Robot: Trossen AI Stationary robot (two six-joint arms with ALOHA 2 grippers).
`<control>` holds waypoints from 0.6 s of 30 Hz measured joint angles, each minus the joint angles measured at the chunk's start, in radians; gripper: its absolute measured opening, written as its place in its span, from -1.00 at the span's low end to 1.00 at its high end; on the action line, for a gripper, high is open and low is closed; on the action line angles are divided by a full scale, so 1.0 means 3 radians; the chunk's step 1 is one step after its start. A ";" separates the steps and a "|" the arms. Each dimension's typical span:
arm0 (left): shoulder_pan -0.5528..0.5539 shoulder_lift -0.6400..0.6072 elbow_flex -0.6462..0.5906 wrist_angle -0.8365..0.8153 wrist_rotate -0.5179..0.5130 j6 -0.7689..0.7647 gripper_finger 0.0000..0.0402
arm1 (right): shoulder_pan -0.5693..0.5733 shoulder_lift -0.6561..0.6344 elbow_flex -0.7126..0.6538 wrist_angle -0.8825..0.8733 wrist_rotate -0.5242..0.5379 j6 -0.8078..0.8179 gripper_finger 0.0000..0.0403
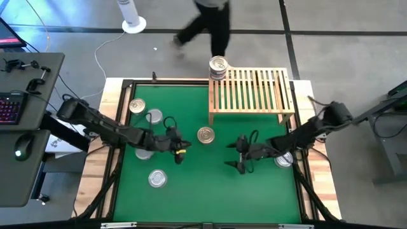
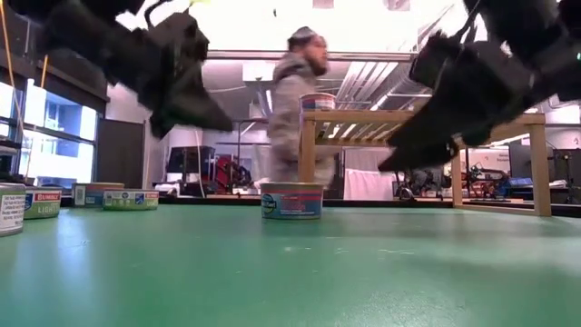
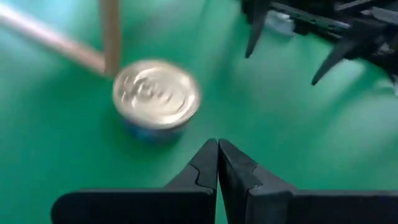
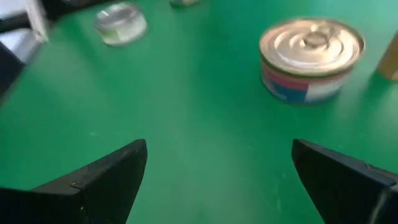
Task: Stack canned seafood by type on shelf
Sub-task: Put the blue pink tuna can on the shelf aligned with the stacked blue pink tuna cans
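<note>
One gold-lidded can (image 1: 205, 135) stands mid-table on its base, in front of the slatted wooden shelf (image 1: 254, 89). It also shows as a can (image 3: 157, 93) in the left wrist view and a can (image 4: 311, 59) in the right wrist view. A stack of cans (image 1: 218, 67) sits on the shelf's far left corner. My left gripper (image 1: 181, 147) hovers shut to the can's left and nearer (image 3: 217, 155). My right gripper (image 1: 240, 158) hovers open to the can's right (image 4: 217, 162), nothing between its fingers. More cans (image 1: 154, 117), (image 1: 137, 106), (image 1: 157, 179), (image 1: 283, 159) stand on the green mat.
A person (image 2: 295, 109) walks behind the table's far edge. The shelf's legs (image 2: 307, 150) stand on the far right of the mat. Open green mat (image 1: 203, 191) lies between the grippers and the near edge. A desk with keyboard and mouse (image 1: 19, 121) stands left of the table.
</note>
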 joint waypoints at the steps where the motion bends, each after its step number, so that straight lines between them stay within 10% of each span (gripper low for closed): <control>1: 0.0025 0.0043 -0.0037 -0.0021 -0.0002 -0.0115 -1.00 | -0.0016 0.0099 0.0000 0.0070 0.0003 -0.0006 0.96; 18: 0.0919 0.1186 -0.0034 0.0786 0.0040 0.0251 -1.00 | -0.0634 0.1420 0.0175 0.1508 0.0052 -0.0631 0.96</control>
